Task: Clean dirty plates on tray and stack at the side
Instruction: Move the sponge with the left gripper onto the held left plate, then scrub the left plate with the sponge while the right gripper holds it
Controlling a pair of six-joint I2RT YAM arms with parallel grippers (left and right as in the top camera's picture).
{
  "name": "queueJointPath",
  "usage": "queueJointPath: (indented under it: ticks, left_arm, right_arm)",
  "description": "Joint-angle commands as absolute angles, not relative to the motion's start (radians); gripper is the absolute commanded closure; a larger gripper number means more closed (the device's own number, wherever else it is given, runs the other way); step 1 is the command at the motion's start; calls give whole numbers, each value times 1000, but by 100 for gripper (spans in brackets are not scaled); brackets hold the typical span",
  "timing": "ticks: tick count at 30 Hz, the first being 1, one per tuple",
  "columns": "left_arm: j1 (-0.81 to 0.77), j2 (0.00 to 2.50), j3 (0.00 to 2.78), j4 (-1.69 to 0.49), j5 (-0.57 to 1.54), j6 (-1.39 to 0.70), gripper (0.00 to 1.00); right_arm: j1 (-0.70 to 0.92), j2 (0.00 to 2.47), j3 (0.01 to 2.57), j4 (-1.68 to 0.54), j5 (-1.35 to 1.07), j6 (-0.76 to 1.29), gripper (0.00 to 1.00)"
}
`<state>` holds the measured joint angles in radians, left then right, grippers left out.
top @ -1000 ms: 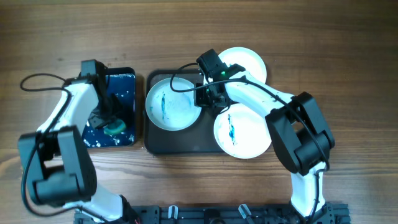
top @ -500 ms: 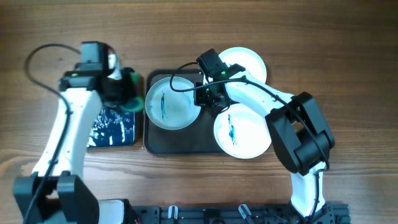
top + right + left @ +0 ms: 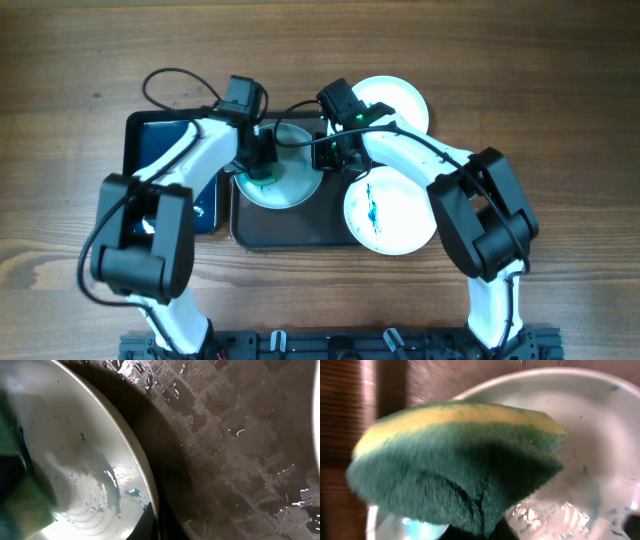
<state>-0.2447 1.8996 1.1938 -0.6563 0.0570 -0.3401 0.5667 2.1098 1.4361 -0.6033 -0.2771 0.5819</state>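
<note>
Green-and-yellow sponge (image 3: 455,450), clenched in our left gripper (image 3: 262,165), sits on the wet blue-smeared plate (image 3: 300,180) at the left end of the dark grey tray (image 3: 300,235), while our right gripper (image 3: 333,155) pinches that plate's right rim.

A brown wood-grain tabletop (image 3: 560,60) fills the overhead view under even light, with what seems a black rail (image 3: 300,347) along its near edge.
</note>
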Motion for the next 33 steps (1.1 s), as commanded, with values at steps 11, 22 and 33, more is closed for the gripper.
queueJointPath:
  ticks: [11, 22, 33]
  left_arm:
    - [-280, 2037, 1189, -601, 682, -104, 96]
    - [-286, 2035, 1390, -915, -319, -620, 96]
    - [-413, 2043, 1257, -758, 139, -461, 96]
  right_arm:
    - [503, 2154, 1444, -590, -447, 552, 96]
    - [503, 2154, 1444, -588, -444, 551, 96]
    - [503, 2154, 1444, -589, -439, 551, 96]
